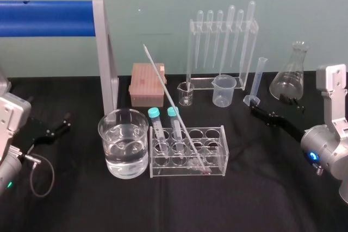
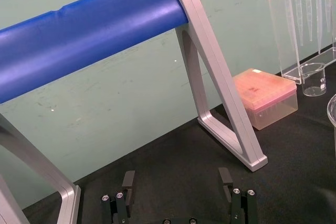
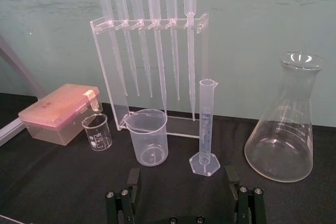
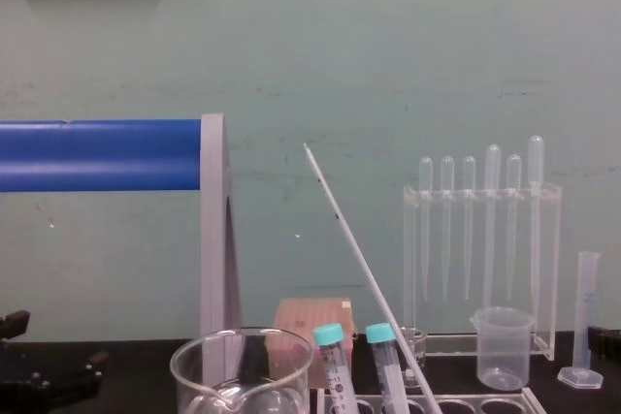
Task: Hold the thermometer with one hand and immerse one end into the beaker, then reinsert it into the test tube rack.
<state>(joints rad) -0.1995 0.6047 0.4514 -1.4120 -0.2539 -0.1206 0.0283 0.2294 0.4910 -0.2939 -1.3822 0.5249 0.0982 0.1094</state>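
– At the centre of the black table, your thermometer (image 1: pixel 174 107) stands in the test tube rack (image 1: pixel 223 158). Its lower end rests at the rack's front, right of middle. The stem slants back and to the left, passing beside the teal-capped tubes (image 1: pixel 154 113).

– And the beaker?

– The beaker (image 1: pixel 106 126), part full of clear liquid, sits just beside the rack's left end, so the stem leans toward it.

– Which arm should you send?

– The right gripper (image 3: pixel 181 181) is off to the rack's right, fingers apart and empty, and it faces the pipette stand (image 3: pixel 101 72) and the graduated cylinder (image 3: pixel 206 124). The left gripper (image 2: pixel 177 179), also spread and empty, sits low at the far left, with the beaker between it and the stem. I'd judge the right arm has the clearer line. You would come in across that slanted axis and take the stem above the caps.

– Is there anything you can read?

– There are printed graduations on the cylinder, the small glass beaker (image 3: pixel 97 132) and the flask (image 3: pixel 281 140), all too small to make out. I can't see a brand anywhere.
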